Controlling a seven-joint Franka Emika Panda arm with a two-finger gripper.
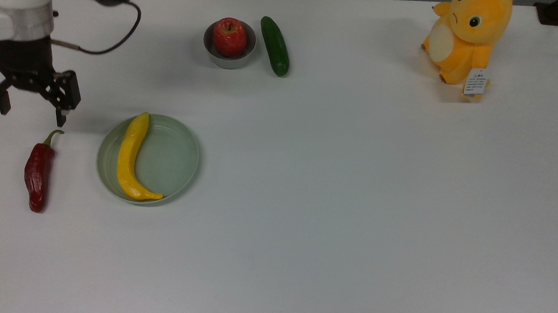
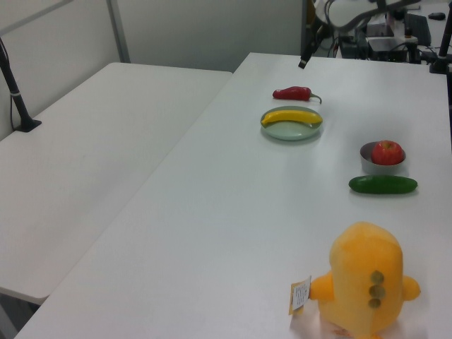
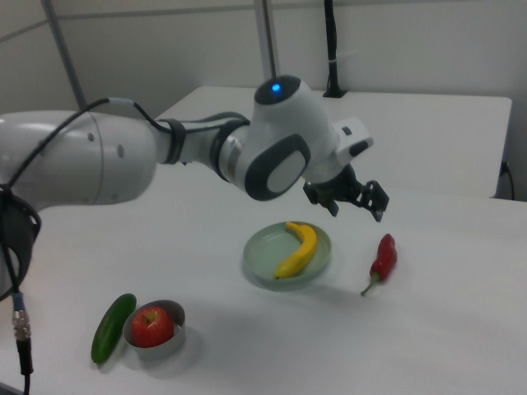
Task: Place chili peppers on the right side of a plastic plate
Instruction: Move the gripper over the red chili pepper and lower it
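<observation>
The dark red, wrinkled chili pepper (image 1: 38, 174) lies on the white table at the top view's left, its green stem pointing up the picture. Just to its right is the pale green plastic plate (image 1: 181, 145), with a yellow banana (image 1: 129, 158) along its left half. My gripper (image 1: 32, 113) hangs open and empty above the table, just beyond the chili's stem end. In the right view the gripper (image 3: 356, 207) is over the chili (image 3: 383, 257), beside the plate (image 3: 263, 255). The left view shows the chili (image 2: 292, 92) behind the plate (image 2: 289, 131).
A red apple (image 1: 229, 36) sits in a small grey bowl (image 1: 208, 49) near the table's far edge, with a dark green cucumber (image 1: 275, 45) beside it. An orange plush toy (image 1: 466, 37) stands at the top view's upper right.
</observation>
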